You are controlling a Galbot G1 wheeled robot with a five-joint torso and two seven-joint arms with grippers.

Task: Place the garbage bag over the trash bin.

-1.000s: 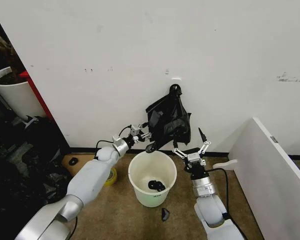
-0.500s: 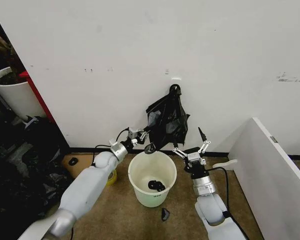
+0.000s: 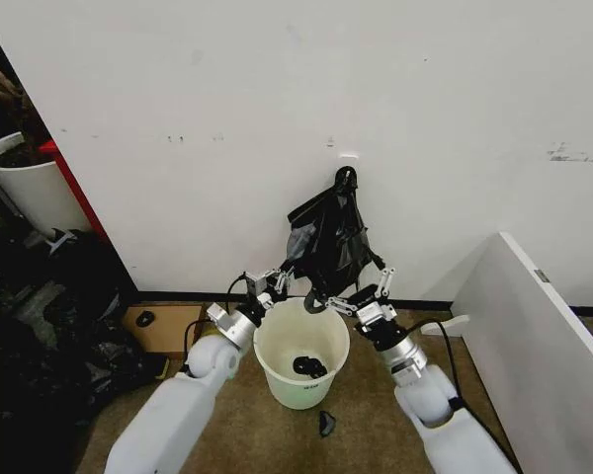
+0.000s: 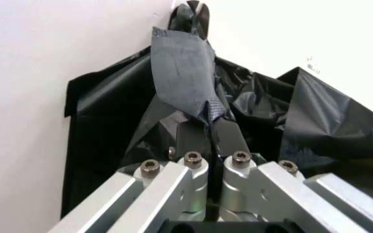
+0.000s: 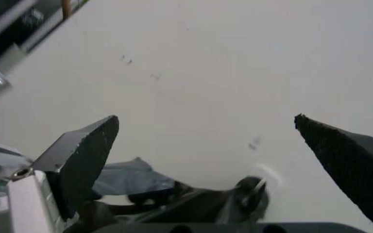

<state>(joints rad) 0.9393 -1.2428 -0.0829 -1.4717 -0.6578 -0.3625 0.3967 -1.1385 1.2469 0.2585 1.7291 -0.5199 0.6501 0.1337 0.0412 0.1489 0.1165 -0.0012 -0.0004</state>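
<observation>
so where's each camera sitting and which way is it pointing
Head view: high on the robot, looking down at the bin, bag and wall; both arms show, left hand, right hand.
Left wrist view: behind the left hand, shut on the bag.
Right wrist view: behind the open right hand, facing the wall.
All share the bag.

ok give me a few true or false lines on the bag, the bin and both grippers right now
1. The garbage bag hangs on the wall above the trash bin. True.
2. The left gripper is shut on the bag. True.
3. The right gripper is shut. False: its fingers are spread wide open.
4. The bag already lines the bin. False: it hangs above it, and the rim is bare.
5. Something small and dark lies inside the bin. True.
</observation>
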